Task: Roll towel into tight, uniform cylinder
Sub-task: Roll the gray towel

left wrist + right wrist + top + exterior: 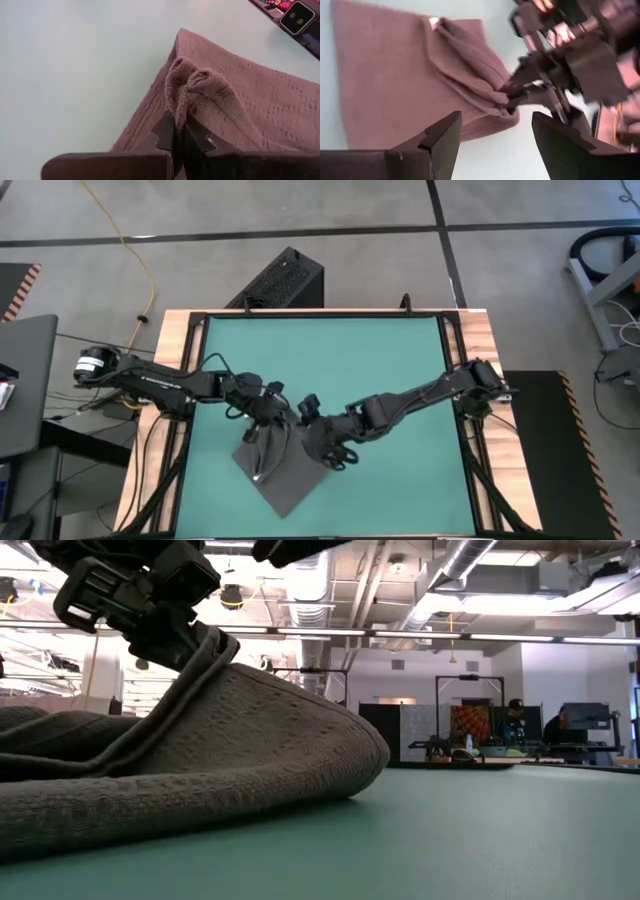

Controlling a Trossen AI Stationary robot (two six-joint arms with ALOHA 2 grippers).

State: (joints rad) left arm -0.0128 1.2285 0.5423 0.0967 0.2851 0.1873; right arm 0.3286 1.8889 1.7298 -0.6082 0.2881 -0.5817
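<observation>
On the teal mat (330,360), toward its near edge and a little left of its middle, lies the towel (285,470), dark grey and spread as a rough diamond with one corner drawn up into a bunch. Only the high view gives that outline together with both arms meeting over the towel's far corner; the low view shows instead how high the cloth rises off the mat, a thick folded hump (230,740) with a woven ribbed surface, its edge gathered upward into dark gripper parts at the top of the picture. The left wrist view shows the left gripper (179,131) clamped tight on a pinched double fold of towel that stands up between its fingers. The right wrist view shows the right gripper (495,135) with its jaws spread wide and nothing between them, hovering well above the towel beside the left gripper (520,95), and a small pale tag (434,21) at the towel's far edge. Beyond the mat's far edge a black box (278,280) stands on the floor. Far behind the table, in the low view, a person (513,720) sits at a desk.
</observation>
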